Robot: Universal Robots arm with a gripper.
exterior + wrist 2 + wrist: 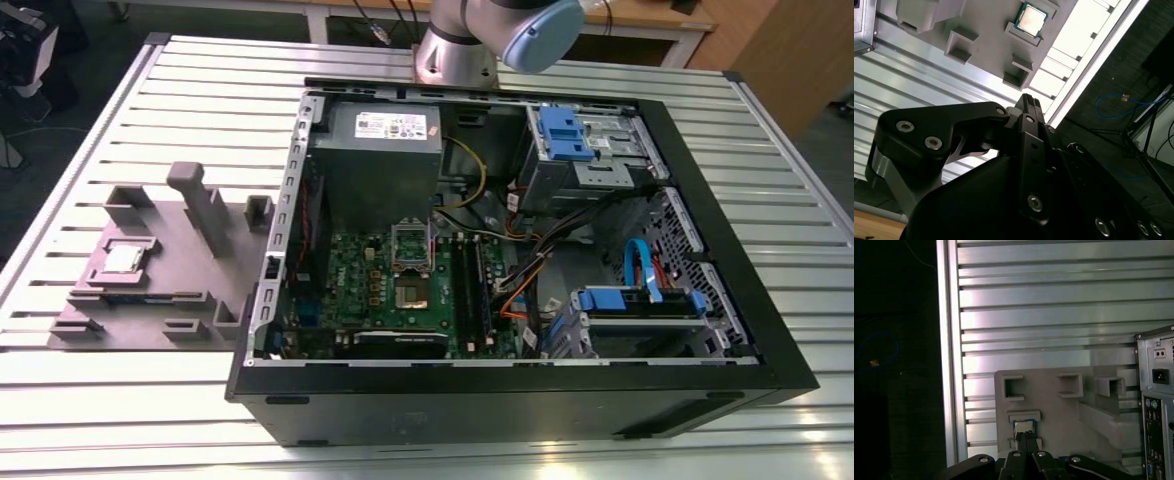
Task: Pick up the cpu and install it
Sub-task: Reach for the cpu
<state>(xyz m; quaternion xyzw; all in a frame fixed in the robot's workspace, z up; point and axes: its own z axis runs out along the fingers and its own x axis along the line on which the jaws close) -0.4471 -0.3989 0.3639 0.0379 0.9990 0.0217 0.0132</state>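
Cpu [124, 258] lies flat in a square recess of the grey fixture [160, 305], a seat I judge keeps it located for pick-up. My gripper [1026, 436], closed on nothing, aims at that recess from well apart.

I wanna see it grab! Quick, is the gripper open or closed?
The gripper: closed, holding nothing. The cpu lies in its grey holder.

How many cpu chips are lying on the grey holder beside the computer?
1: the cpu lies in a square recess of the grey holder, at the exterior view's left of the computer case. None looks hidden.
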